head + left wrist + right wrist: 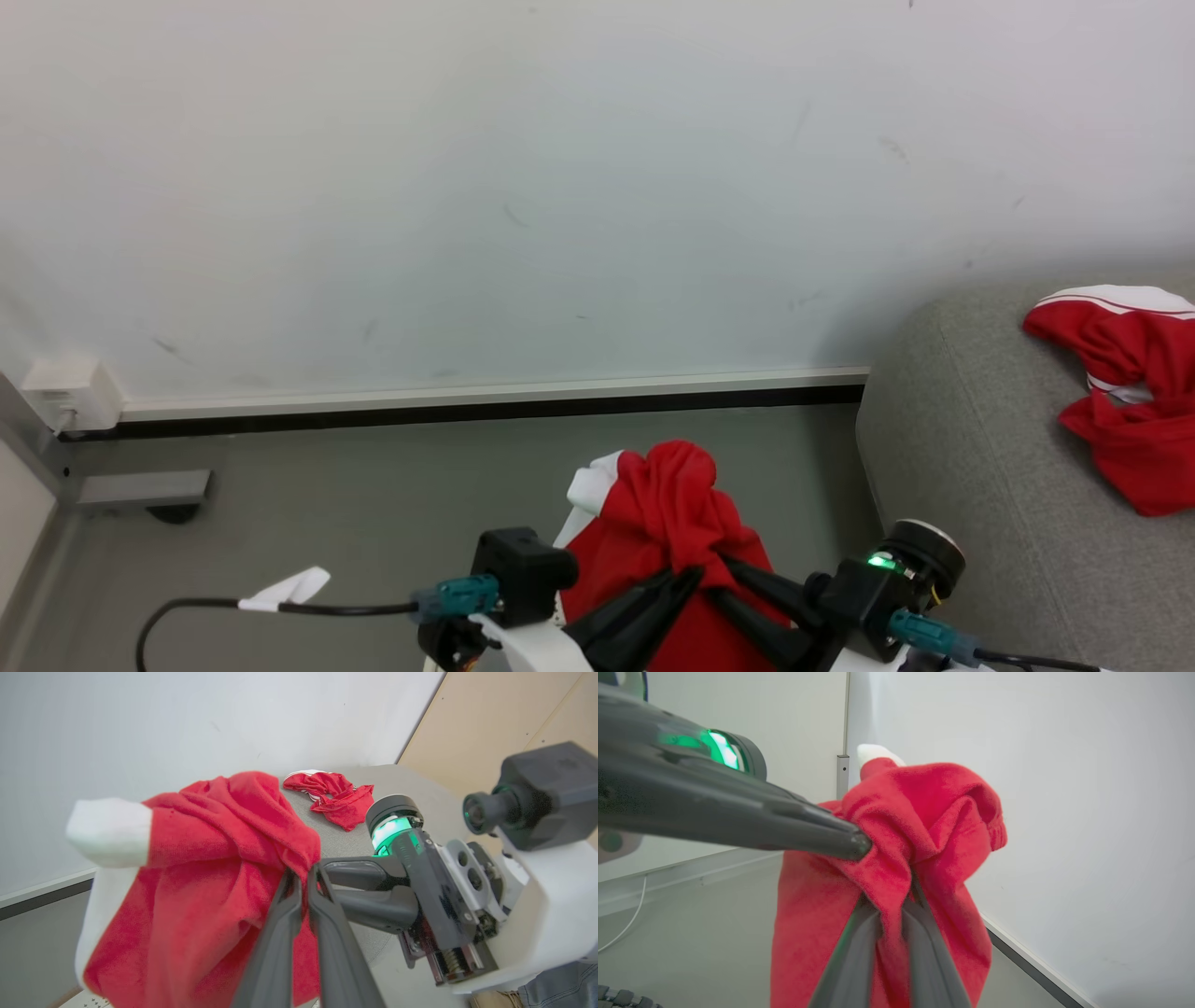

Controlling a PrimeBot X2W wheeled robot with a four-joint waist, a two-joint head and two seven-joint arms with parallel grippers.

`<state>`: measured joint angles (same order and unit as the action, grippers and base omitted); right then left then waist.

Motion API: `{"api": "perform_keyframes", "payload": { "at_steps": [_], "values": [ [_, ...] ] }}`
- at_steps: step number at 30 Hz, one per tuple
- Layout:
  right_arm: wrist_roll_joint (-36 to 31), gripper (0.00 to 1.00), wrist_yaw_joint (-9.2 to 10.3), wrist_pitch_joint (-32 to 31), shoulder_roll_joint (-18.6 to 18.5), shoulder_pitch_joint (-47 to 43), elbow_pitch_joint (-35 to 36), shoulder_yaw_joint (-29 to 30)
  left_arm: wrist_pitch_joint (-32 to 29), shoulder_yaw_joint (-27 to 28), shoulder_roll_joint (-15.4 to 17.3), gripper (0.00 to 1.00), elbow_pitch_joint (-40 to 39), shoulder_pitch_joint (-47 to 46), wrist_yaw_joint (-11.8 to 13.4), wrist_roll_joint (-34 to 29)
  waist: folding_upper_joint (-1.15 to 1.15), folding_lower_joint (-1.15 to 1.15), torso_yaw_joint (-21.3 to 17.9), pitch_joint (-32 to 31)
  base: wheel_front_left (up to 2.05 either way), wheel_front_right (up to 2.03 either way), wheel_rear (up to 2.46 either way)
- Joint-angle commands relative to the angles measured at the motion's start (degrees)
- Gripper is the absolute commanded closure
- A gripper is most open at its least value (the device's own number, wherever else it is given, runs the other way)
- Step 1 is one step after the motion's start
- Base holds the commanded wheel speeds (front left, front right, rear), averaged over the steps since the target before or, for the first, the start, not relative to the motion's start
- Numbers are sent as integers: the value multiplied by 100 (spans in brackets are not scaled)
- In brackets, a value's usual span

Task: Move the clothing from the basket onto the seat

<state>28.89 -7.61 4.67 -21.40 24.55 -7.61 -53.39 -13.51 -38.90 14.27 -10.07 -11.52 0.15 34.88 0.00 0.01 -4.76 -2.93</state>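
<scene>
Both hands meet low in the head view. The left hand (686, 579) and the right hand (733, 571) are each closed tight on the same bunched fold of a red garment (667, 504), their tips almost touching. A white cuff (590, 490) sticks out on the left, and the rest of the cloth hangs down between the arms, above the grey floor (373, 504). Just right of the right hand rises the rounded end of the sofa (971, 439). Farther back on its cushion lies a second red garment (1130, 392) with white stripe trim, already on the seat. Behind everything stands the pale wall (560, 187).

This looks like the handover from the left hand to the right. The next move calls for swinging the bundle rightward over the sofa's edge, high enough for the hanging cloth to clear it. The left hand should let go before that swing so it doesn't drag the cloth back.
</scene>
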Motion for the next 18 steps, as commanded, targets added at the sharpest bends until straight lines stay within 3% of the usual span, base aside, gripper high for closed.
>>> {"api": "perform_keyframes", "payload": {
  "at_steps": [1, 2, 3, 10, 18],
  "values": [
    [94, 100, 23, 30, -48, -44, -55, 86, 63, 34, 32, 77, -28, 44, 28, -45, 0, -1, -17, 8, 0, 0, 0],
    [90, 100, 24, 37, -61, -74, -56, 145, 110, 50, 29, 54, -16, 45, 33, -79, 0, -1, -37, 15, 0, 0, 0],
    [89, 100, 25, 55, -76, -103, -57, 203, 150, 58, 29, 0, 4, 49, 51, -105, 0, -1, -63, 23, 0, 0, 0],
    [43, 100, 21, 146, -183, -321, 23, 716, 481, 59, 47, 0, 229, 63, 101, -323, 0, -1, -365, 130, 0, 0, 0],
    [-125, 100, 20, 132, -361, -756, 263, 1544, 1066, -66, -151, 0, 727, -86, -8, -558, 0, -1, -925, 292, 0, 0, 0]
  ]
}}
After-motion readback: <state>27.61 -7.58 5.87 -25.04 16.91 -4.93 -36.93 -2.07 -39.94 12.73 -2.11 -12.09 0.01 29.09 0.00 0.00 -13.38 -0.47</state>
